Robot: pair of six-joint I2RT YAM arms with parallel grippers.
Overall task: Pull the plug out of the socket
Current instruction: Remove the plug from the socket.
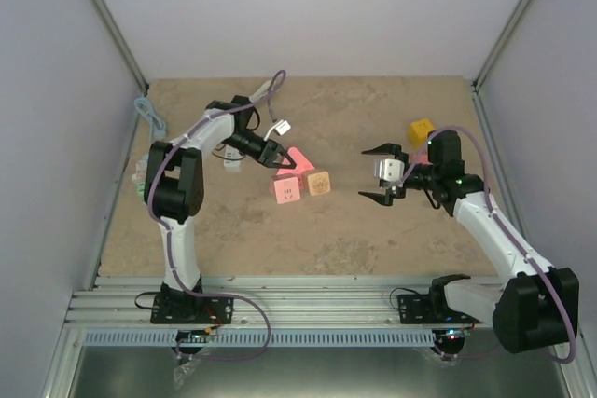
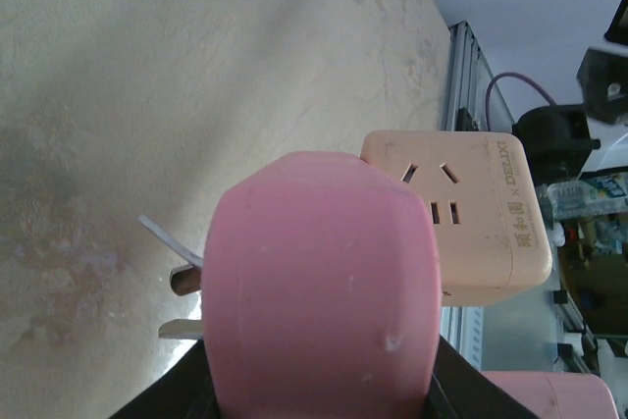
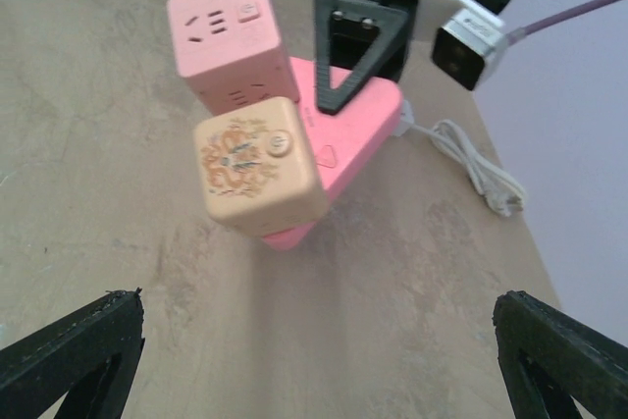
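Note:
My left gripper (image 1: 277, 157) is shut on a pink plug (image 1: 298, 158), which it holds left of the table's middle. In the left wrist view the plug (image 2: 329, 282) fills the space between the black fingers (image 2: 162, 394). Its metal prongs (image 2: 184, 282) stick out bare on the left, in no socket. A beige cube socket (image 2: 471, 213) lies just to the right of it, and a pink cube socket (image 1: 285, 190) sits beside the beige one (image 1: 319, 183). My right gripper (image 1: 374, 174) hangs open to their right with nothing in it. Its fingertips (image 3: 74, 355) frame bare table in front of both cubes (image 3: 257, 164).
A yellow cube (image 1: 421, 130) stands behind the right gripper. A white cable with its adapter (image 1: 280, 126) lies behind the left gripper, with the same cable (image 3: 476, 164) trailing right of the pink plug. A blue cord (image 1: 149, 111) lies at the table's left edge.

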